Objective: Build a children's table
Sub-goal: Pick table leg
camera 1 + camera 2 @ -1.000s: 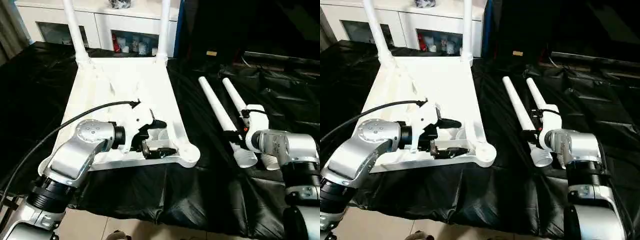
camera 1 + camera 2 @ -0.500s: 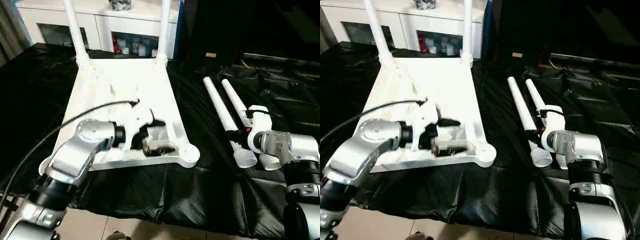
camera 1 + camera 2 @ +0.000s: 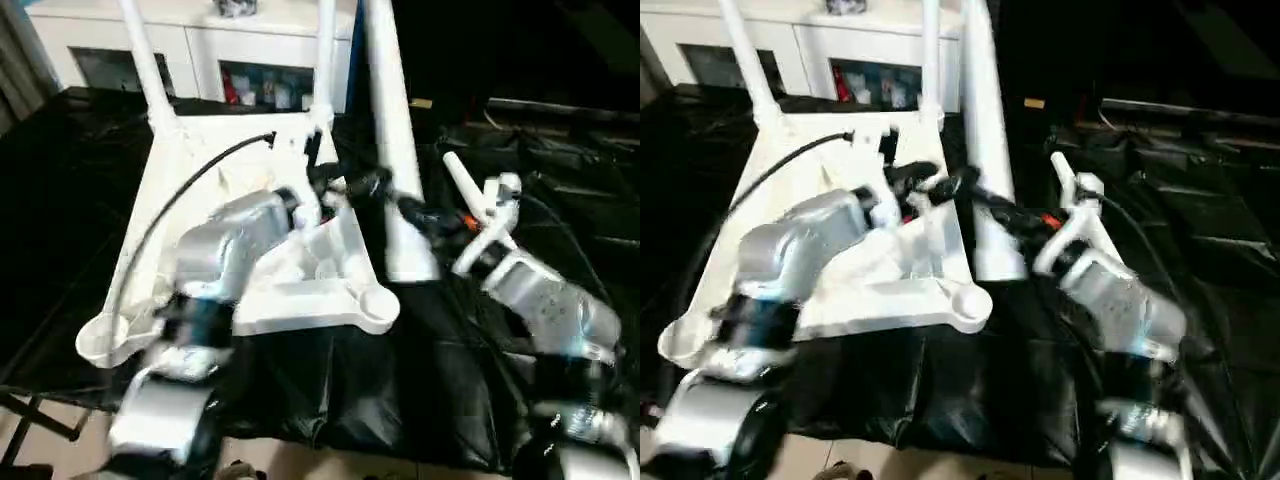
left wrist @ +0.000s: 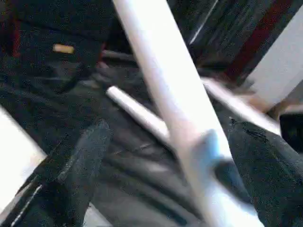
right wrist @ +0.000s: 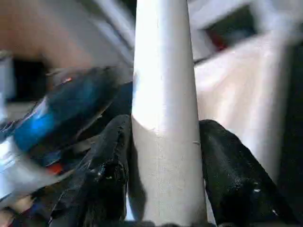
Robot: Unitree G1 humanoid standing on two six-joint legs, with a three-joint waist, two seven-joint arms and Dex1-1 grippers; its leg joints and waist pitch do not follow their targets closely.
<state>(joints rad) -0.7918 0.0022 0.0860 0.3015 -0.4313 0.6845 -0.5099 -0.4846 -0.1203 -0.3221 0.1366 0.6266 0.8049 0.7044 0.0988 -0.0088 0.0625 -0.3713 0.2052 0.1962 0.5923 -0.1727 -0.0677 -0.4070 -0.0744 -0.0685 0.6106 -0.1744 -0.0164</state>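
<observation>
Black sheet (image 3: 60, 180) covers the work surface. On it lies the white tabletop (image 3: 250, 160), underside up, ribs showing, a round corner socket (image 3: 378, 305) at the near right corner. Two legs already stand upright in the far corners — far left leg (image 3: 140, 55) and far right leg (image 3: 326, 50). Behind them, a white cabinet (image 3: 200, 45) with glass doors.

Right gripper (image 5: 163, 156) is clamped on a third leg (image 3: 392, 150): in the right wrist view a black finger (image 5: 106, 170) presses each side of the white tube. That leg is lifted off the sheet and stands nearly upright, wide end down, just right of the tabletop's right edge, tip running out of the top of the head views.

Fourth leg (image 3: 462, 190) lies on the sheet to the right of the raised one, partly hidden by the right arm.

Left gripper (image 4: 161, 156) is spread wide, gripping nothing; it is raised over the right part of the tabletop, close to the lifted leg. In the left wrist view the tube crosses between its two fingers (image 4: 80, 165) — whether either one touches it I cannot tell.
</observation>
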